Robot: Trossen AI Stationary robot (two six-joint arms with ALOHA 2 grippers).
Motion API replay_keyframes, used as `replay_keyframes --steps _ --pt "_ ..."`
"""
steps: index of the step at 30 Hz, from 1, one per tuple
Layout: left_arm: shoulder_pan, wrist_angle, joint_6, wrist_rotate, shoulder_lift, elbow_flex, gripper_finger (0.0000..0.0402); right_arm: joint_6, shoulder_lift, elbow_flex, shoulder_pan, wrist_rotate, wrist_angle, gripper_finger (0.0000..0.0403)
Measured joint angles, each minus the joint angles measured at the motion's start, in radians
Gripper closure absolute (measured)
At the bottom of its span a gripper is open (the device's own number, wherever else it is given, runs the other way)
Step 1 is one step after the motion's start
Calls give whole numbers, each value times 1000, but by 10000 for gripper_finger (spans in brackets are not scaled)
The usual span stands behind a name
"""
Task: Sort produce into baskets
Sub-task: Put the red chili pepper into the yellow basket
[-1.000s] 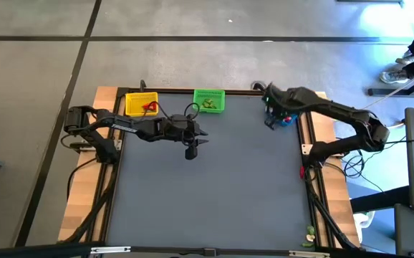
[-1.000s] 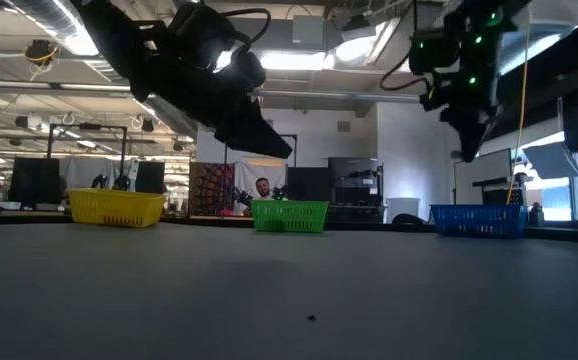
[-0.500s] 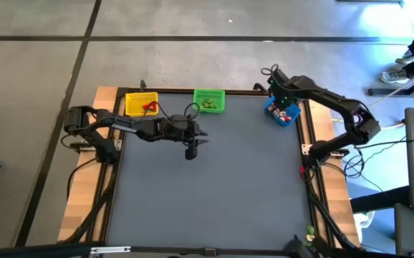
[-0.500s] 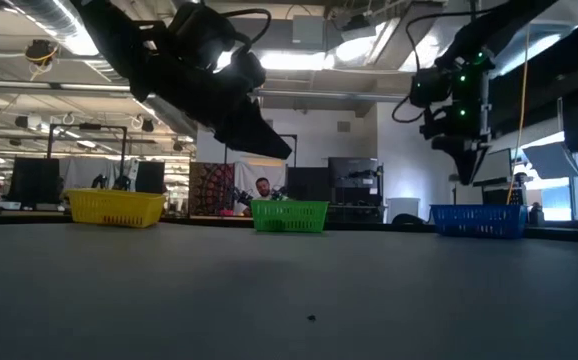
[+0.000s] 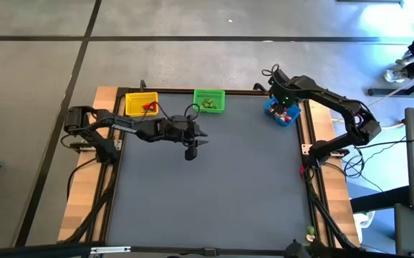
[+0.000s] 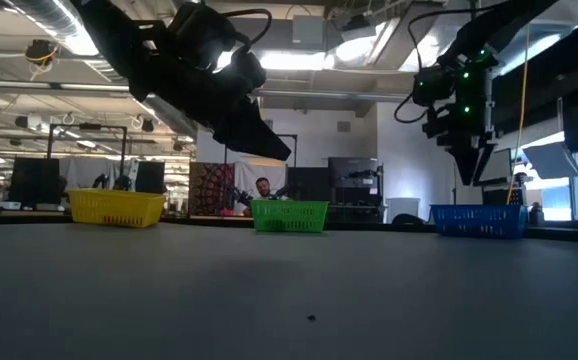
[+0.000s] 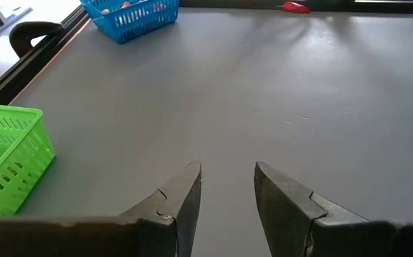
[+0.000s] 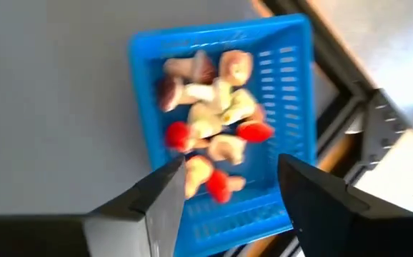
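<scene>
**benchrat:** Low view first, near to far: the table [image 6: 289, 300] in the lower half of the frame has just one dark speck [image 6: 311, 319] on it, too small to tell what it is. Behind it, along the middle, sit the yellow basket [image 6: 116, 208] at left, the green basket [image 6: 289, 216] in the centre and the blue basket [image 6: 478, 220] at right.

**mesh_fan:** So mostly sorted? The high view shows red bits [image 5: 150, 107] in the yellow one, green bits [image 5: 208, 104] in the green one, and the right wrist view shows a red and cream pile [image 8: 210, 128] in the blue.

**benchrat:** Looks nearly done to me. What's left: one red piece [image 7: 296, 7] at the top edge of the left wrist view and a green one in its top right corner, lying on the table well apart from the blue basket.

**mesh_fan:** Grippers?

**benchrat:** Right gripper [image 8: 224, 196] hangs right over the blue basket, fingers spread, nothing between them. Left gripper [image 7: 226, 187] sits above the table, just in front of the green basket, fingers parted and empty.

**mesh_fan:** My guess is those stray pieces are the last job.
</scene>
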Motion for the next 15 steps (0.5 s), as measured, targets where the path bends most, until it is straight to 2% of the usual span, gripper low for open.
replay_keyframes --steps 7,15 --pt "0 0 7 0 0 0 274 30 -74 0 126 -140 -46 193" --pt "0 0 8 0 0 0 274 94 -80 0 326 -176 -185 201"
